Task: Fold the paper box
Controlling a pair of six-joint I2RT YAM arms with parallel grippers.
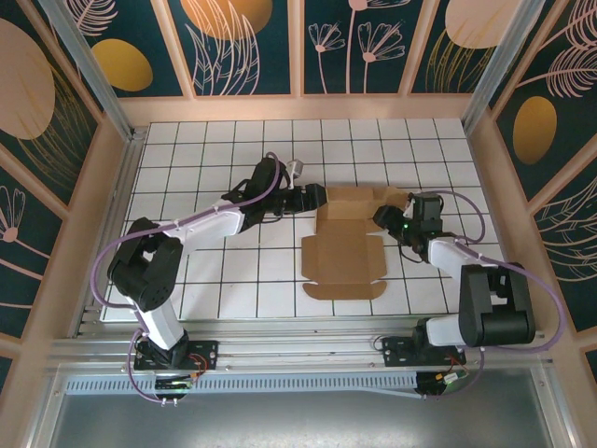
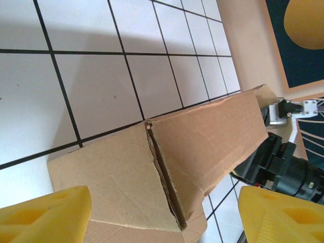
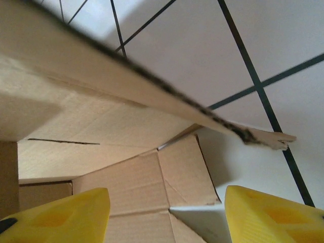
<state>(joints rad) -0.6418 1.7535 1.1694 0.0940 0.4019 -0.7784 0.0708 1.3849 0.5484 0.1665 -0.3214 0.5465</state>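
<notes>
Probably light, thin and crease-prone paper box [image 1: 343, 257], better taken by raised flap edges, with left and right jaws both apart.

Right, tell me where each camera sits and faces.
Top external: above, behind the bases, looking down on table, both arms, paper box.
Left wrist: on the left arm, facing a raised box wall; own yellow fingers, right arm beyond.
Right wrist: on the right arm, under a lifted flap; own yellow fingers.
All share the box.

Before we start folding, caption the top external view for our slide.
Left gripper and right gripper flank a partly folded paper box.
</notes>
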